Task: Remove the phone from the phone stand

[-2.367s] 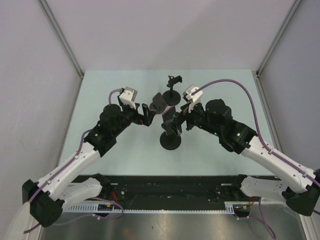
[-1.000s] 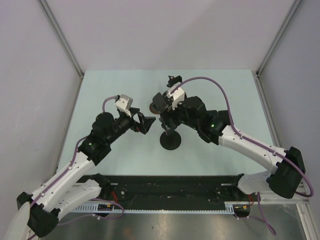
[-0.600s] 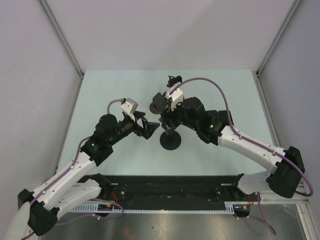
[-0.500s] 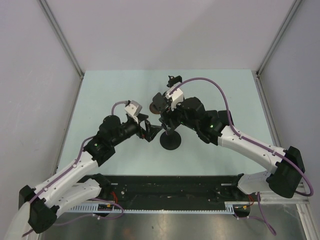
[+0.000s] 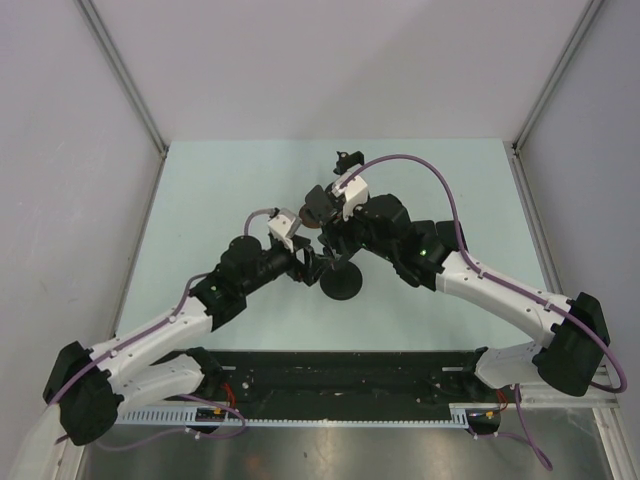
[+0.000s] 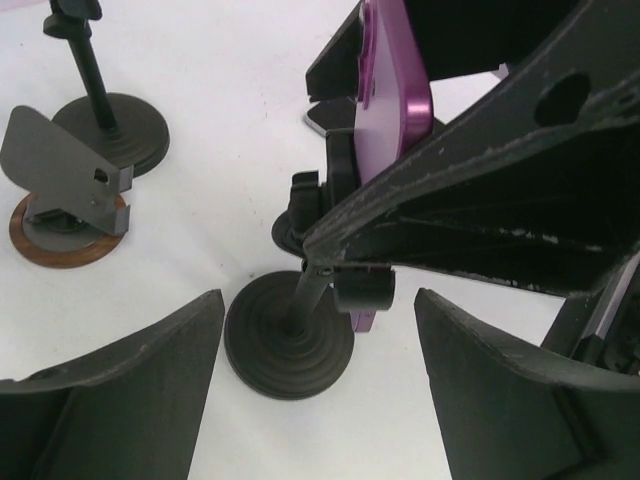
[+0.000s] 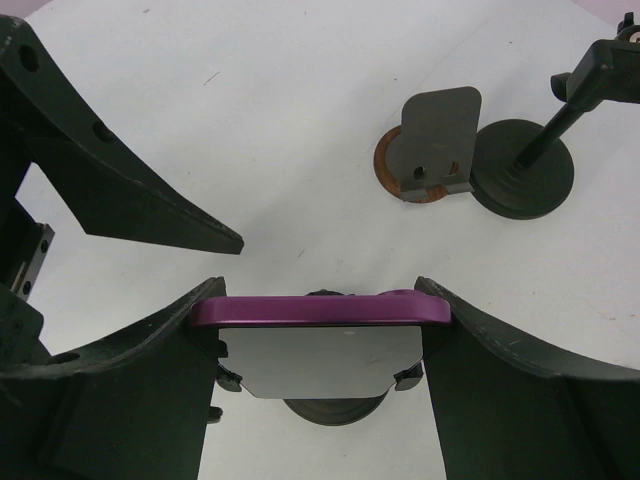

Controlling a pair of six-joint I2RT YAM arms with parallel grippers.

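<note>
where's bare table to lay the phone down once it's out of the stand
Widest bare table is far left, between the left wall and the left arm. A smaller patch lies far right, between the right arm's cable and the right wall. The middle is crowded: phone stand, left gripper, right gripper, a plate stand and a second post stand.

Pale green table (image 5: 200, 190) enclosed by plain grey walls (image 5: 330, 60) with metal corner posts (image 5: 127, 85).
</note>
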